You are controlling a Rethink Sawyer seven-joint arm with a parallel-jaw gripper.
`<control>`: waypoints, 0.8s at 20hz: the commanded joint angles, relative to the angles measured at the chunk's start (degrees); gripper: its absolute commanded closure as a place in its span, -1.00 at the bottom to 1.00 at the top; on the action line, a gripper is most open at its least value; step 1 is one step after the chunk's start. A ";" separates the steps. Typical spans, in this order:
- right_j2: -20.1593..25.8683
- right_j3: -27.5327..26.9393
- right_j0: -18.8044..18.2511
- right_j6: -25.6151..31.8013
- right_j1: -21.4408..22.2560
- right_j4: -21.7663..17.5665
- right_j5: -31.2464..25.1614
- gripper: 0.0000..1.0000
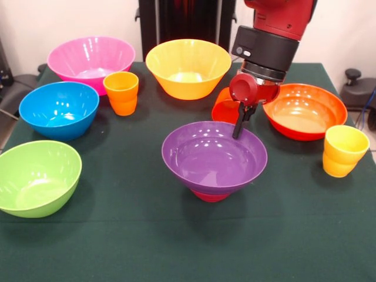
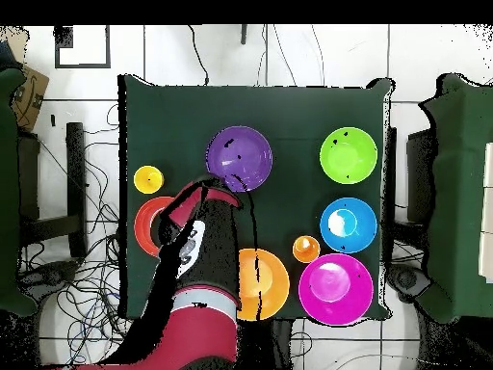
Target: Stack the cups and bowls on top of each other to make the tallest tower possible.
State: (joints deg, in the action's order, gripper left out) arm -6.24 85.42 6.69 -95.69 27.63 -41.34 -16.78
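Note:
The wide purple bowl (image 1: 214,155) (image 2: 239,157) sits on the small magenta-red bowl (image 1: 210,195), of which only the bottom shows; this pair is the only tower. My gripper (image 1: 237,134) (image 2: 228,188) hangs at the purple bowl's far rim; I cannot tell its state. The plain red-orange cup (image 1: 225,106) lies on its side just behind the gripper, partly hidden. The ribbed orange cup (image 1: 121,92) (image 2: 306,249) stands between the pink and yellow bowls. The ribbed yellow cup (image 1: 343,150) (image 2: 148,179) stands alone by the orange-red bowl (image 1: 305,108) (image 2: 152,226).
The pink bowl (image 1: 91,59) (image 2: 335,287) and yellow bowl (image 1: 188,67) (image 2: 265,284) stand at the robot's side of the green cloth. The blue bowl (image 1: 59,108) (image 2: 348,224) and green bowl (image 1: 36,176) (image 2: 349,154) line one side edge.

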 commanded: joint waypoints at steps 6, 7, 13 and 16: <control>7.06 2.71 -1.14 8.35 -2.49 -5.09 -4.69 1.00; 6.88 2.66 -1.04 8.27 -2.53 -5.18 -4.71 1.00; 6.86 2.78 -1.33 8.80 -2.62 -5.59 -5.28 1.00; 7.41 2.78 -1.75 10.58 -2.62 -5.54 -7.32 1.00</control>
State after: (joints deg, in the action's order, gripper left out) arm -5.80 85.58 6.29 -95.69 27.64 -42.76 -16.84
